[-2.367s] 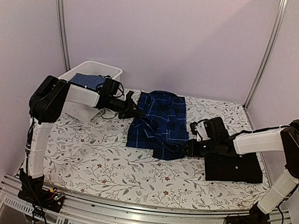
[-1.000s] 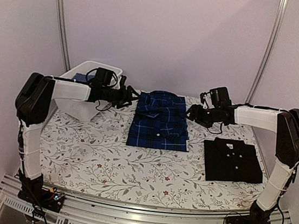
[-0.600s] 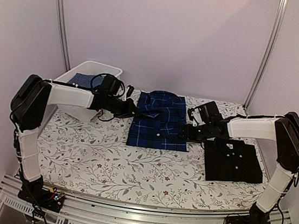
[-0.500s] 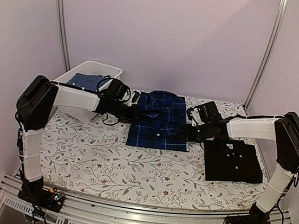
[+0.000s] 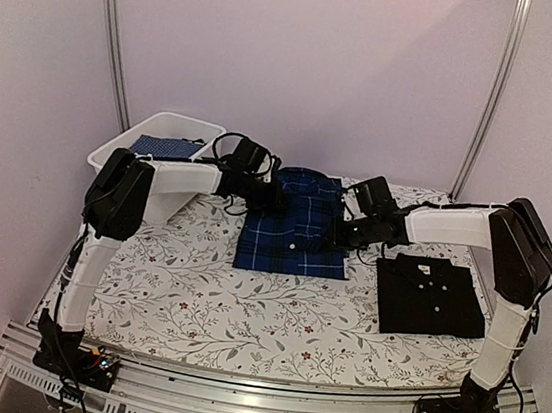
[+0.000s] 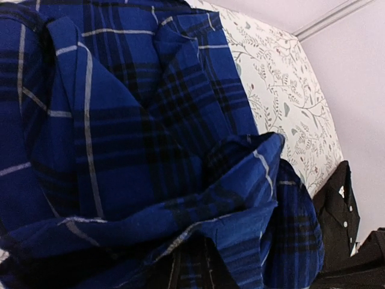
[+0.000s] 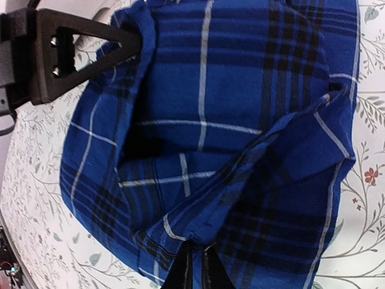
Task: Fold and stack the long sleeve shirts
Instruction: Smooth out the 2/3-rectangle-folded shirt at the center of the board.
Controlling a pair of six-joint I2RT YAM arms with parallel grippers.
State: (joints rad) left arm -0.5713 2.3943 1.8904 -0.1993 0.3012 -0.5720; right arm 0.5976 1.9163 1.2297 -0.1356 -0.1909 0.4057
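Now left claw (image 5: 276, 200) and right claw (image 5: 337, 236) each clamped on plaid shirt (image 5: 287, 246) edge.

Overhead wide; wrist cams close, sharing plaid shirt (image 5: 292, 241).

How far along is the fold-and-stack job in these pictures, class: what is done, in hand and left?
Done: the black shirt lies folded at the right, and the plaid shirt is folded in the middle. In hand: the left gripper and right gripper each pinch a side edge of the plaid shirt, bunching it. Left: the two shirts lie apart, not yet stacked.
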